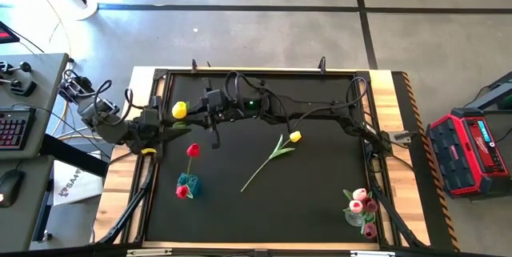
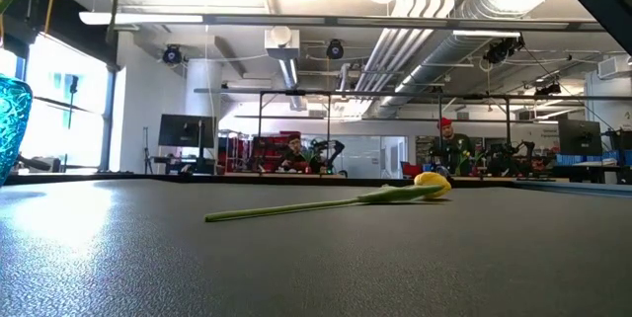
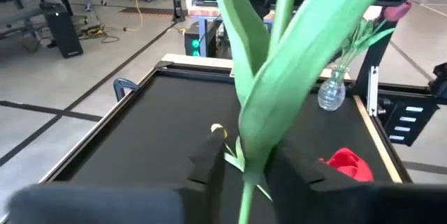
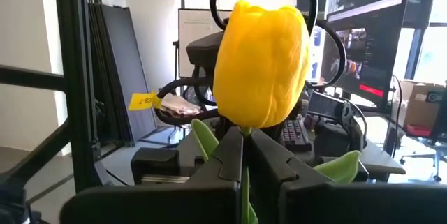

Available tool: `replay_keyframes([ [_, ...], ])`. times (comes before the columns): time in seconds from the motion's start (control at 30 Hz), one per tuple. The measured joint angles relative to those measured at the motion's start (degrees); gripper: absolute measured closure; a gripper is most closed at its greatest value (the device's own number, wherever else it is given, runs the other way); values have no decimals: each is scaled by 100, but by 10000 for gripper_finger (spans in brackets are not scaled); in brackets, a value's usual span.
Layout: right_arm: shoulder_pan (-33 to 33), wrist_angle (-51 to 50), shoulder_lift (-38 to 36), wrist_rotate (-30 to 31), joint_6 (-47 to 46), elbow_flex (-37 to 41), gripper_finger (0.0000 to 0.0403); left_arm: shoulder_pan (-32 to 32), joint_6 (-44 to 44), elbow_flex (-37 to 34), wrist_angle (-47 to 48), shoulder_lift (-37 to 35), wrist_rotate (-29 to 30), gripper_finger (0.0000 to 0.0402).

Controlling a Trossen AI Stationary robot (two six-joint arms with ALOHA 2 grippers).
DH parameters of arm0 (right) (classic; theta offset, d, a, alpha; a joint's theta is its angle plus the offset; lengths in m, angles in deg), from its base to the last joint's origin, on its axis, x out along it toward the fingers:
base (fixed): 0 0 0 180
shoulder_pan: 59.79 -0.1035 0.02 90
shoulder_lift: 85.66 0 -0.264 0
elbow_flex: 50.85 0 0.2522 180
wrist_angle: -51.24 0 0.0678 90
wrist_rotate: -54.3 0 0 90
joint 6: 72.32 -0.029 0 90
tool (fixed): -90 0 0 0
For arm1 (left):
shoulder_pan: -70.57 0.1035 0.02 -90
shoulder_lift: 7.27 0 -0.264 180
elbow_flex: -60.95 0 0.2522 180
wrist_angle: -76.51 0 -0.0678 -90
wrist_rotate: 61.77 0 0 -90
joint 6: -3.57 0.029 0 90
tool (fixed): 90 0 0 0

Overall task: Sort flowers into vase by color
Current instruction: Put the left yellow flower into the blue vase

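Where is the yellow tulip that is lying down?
In the high view, the lying yellow tulip rests mid-table on the black mat, right of the teal vase and up-left of the clear vase.
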Motion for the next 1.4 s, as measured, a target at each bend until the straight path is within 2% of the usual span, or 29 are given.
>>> replay_keyframes([
  [0.17, 14, -83, 2, 117, -608, 0, 393, 0, 0, 0, 12, -6, -209, 391],
  [0.37, 39, -289, 4, 111, -1216, 0, 327, -17, 310, 0, 25, -28, -318, 396],
  [0.53, 90, -802, -27, -3, -2114, 0, 265, -143, 499, 7, 140, -384, -1025, 398],
  [0.67, 115, -1338, -134, 33, -2261, 0, 237, -295, 558, 20, 122, -757, -1557, 400],
  [0.8, 105, -1883, -283, 334, -2250, 0, 230, -403, 799, 31, 100, -1002, -2173, 401],
  [0.97, 158, -2512, -360, 978, -2267, -4, 234, -439, 1194, 31, 124, -1023, -2823, 401],
  [1.03, 194, -2622, -361, 1058, -2328, -4, 235, -439, 1311, 13, 127, -1004, -3070, 401],
  [1.23, 260, -2873, -361, 1200, -2558, -4, 236, -437, 1322, -127, 9, -983, -3187, 401],
  [1.4, 261, -2924, -362, 1338, -2608, -2, 236, -437, 1301, -407, -443, -979, -3545, 401],
])
